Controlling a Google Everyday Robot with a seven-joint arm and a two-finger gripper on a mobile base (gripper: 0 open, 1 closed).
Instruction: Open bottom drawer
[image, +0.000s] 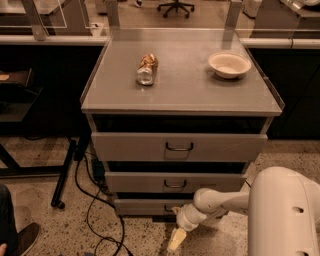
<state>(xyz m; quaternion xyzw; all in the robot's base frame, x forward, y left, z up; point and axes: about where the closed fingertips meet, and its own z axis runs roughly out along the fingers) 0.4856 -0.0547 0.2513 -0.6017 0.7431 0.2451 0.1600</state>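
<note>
Arm (222, 199) extends low leftward; gripper (177, 239) points down.

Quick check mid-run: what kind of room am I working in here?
Probably an office or lab: rolling chair, loose floor cables, grey drawer cabinet. The gripper sits low by the bottom drawer.

Speckled floor (60, 225), black cables (90, 200) snaking across. Office chair (176, 6) far back. Dim warm light. Gripper (176, 240) low over floor, front of grey cabinet (185, 85).
</note>
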